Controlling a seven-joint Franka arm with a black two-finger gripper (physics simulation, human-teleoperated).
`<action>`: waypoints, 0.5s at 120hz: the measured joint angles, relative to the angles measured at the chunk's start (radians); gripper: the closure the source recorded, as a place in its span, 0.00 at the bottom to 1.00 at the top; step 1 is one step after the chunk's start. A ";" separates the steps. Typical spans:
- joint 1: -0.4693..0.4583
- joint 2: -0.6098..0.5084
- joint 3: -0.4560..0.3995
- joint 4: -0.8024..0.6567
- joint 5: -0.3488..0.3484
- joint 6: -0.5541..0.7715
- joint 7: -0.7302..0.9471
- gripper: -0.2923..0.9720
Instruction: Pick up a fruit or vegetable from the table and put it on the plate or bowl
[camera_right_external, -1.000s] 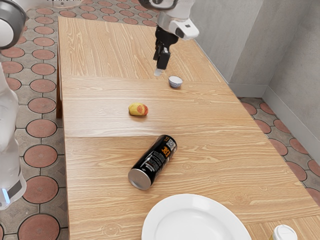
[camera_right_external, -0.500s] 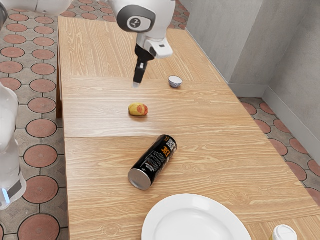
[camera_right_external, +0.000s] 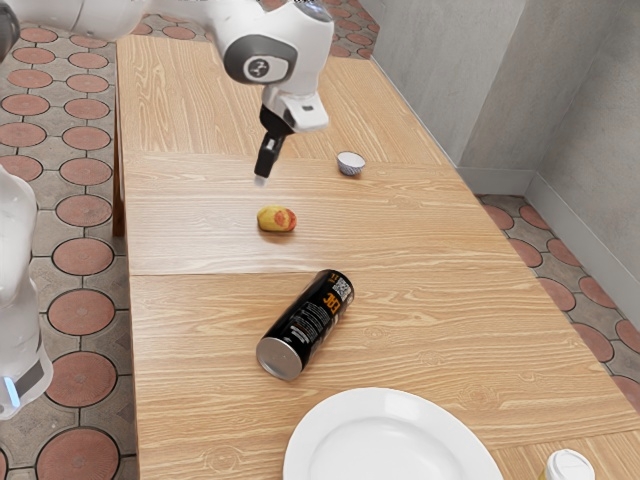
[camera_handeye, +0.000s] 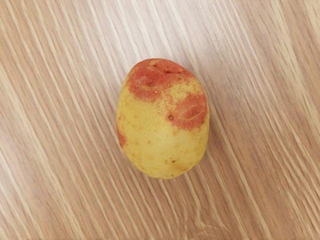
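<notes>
Hand (camera_right_external: 262, 178) nearer the yellow, red-blotched potato (camera_handeye: 163, 119)

Worktop (camera_right_external: 420, 260): pale wood grain, joined panels, running near to far. Floor (camera_right_external: 70, 250): round terracotta tiles, light grout. Walls (camera_right_external: 480, 70): grey plaster, exterior view's right, with pale skirting board (camera_right_external: 590, 250).

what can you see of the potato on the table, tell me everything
The potato is a smooth egg-shaped lump, yellow skin with red patches toward one end and a few small dark specks. It lies on its side on the wooden table, whole, touching nothing else. The black can lies apart from it, toward the plate; the hand hangs above it without touching.
</notes>
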 joint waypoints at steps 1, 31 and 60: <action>0.000 0.000 0.001 -0.001 0.000 0.001 0.001 0.23; 0.000 0.000 0.034 -0.040 0.000 0.032 0.033 0.23; 0.000 0.007 0.033 -0.044 -0.044 0.053 0.022 0.23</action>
